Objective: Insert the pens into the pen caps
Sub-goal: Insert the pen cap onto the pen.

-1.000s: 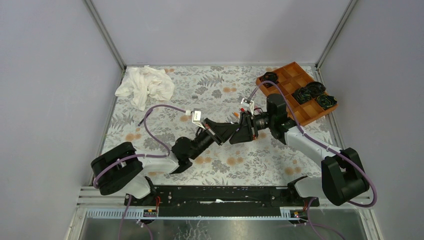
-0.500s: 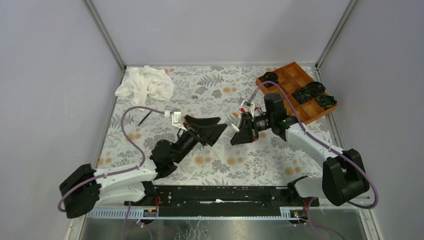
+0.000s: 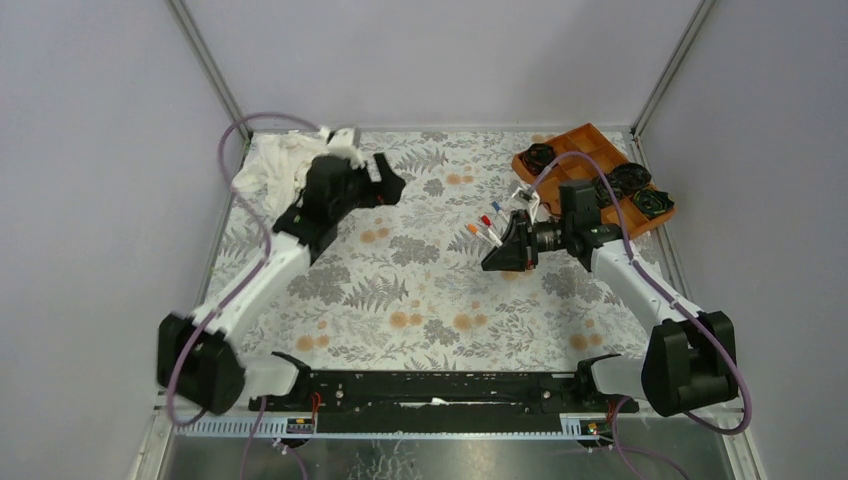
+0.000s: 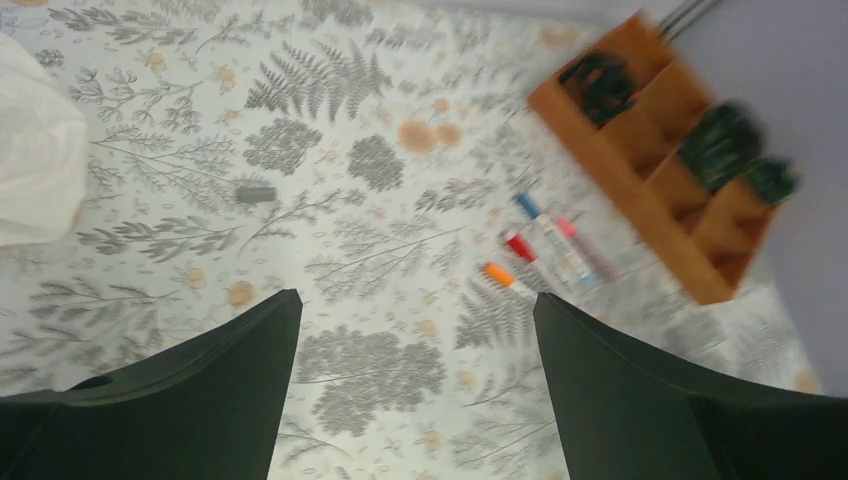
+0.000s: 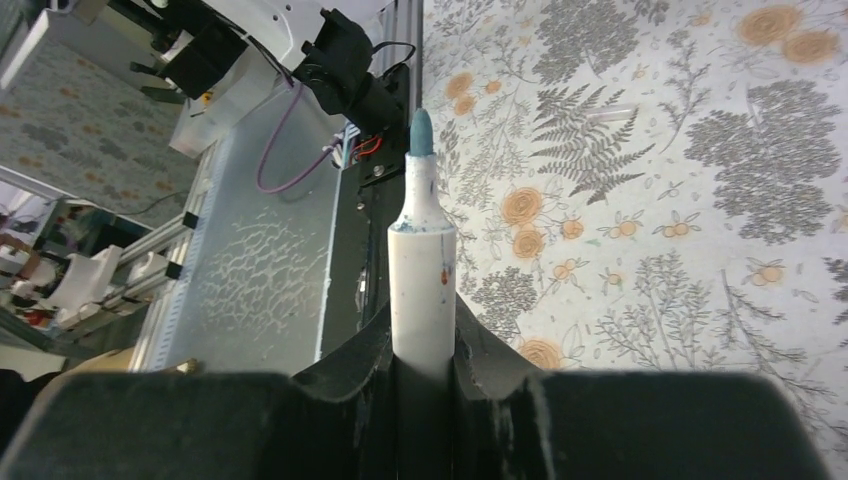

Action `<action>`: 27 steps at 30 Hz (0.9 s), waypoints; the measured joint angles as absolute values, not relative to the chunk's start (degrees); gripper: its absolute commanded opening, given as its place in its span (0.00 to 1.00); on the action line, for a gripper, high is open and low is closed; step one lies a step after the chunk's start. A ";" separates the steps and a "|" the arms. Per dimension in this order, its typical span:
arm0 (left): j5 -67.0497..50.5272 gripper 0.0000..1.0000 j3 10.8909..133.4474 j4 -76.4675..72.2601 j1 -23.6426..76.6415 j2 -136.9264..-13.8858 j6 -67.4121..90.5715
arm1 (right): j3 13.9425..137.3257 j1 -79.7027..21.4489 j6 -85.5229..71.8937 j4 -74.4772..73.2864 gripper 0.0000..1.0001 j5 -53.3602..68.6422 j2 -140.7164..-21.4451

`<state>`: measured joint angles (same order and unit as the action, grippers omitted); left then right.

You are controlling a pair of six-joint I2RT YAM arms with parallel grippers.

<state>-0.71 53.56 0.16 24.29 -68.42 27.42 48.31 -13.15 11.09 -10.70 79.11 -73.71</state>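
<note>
My right gripper (image 5: pixel 422 365) is shut on a white pen (image 5: pixel 422 285) whose bare teal tip (image 5: pixel 421 130) points away from the wrist, uncapped. In the top view that gripper (image 3: pixel 492 258) hovers right of the table's centre. Just beyond it lie several pens wearing pen caps: orange (image 4: pixel 497 272), red (image 4: pixel 519 245), blue (image 4: pixel 527 205) and pink (image 4: pixel 566 225), also seen from above as pens (image 3: pixel 484 224). My left gripper (image 3: pixel 393 180) is at the far left, open, with nothing between its fingers (image 4: pixel 230 380). A short dark grey cylinder (image 4: pixel 255 193) lies alone on the mat.
A crumpled white cloth (image 3: pixel 270 165) sits at the far left corner, right beside the left arm. An orange compartment tray (image 3: pixel 585 150) with black rosettes (image 3: pixel 650 202) stands at the far right. Grey walls close in the floral mat (image 3: pixel 420 300).
The left gripper opened, left the right gripper's pen and swung far back-left toward the cloth. The right gripper shifted slightly right, still gripping its pen.
</note>
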 measured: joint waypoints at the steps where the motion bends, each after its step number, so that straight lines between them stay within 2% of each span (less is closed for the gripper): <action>1: -1.45 0.92 57.56 2.94 23.53 -72.14 25.08 | 48.60 -12.82 11.75 -11.49 0.00 79.13 -73.63; 5: -2.96 0.93 76.14 15.92 22.81 -88.31 10.41 | 49.52 -11.79 14.96 -14.46 0.00 79.05 -73.25; 11: -5.69 0.94 88.84 25.96 22.81 -102.19 -13.34 | 49.65 -10.92 17.26 -16.29 0.00 78.50 -72.77; 16: -10.00 0.86 99.77 34.63 22.17 -113.58 -30.00 | 49.65 -9.21 17.87 -17.45 0.00 78.59 -72.82; 19: -12.43 0.78 111.00 41.25 21.06 -122.32 -37.21 | 49.65 -8.21 18.04 -17.56 0.00 78.65 -73.08; 22: -13.13 0.74 120.62 46.85 19.92 -129.91 -41.69 | 49.65 -7.55 18.09 -17.61 0.00 78.72 -73.54; 27: -15.51 0.72 124.40 51.33 17.76 -136.51 -45.74 | 50.06 -6.96 19.00 -18.98 0.00 79.02 -74.87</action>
<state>-15.51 124.40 51.33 17.76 -136.51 -45.74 50.06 -6.96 19.00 -18.98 79.02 -74.87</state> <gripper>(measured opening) 0.726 0.216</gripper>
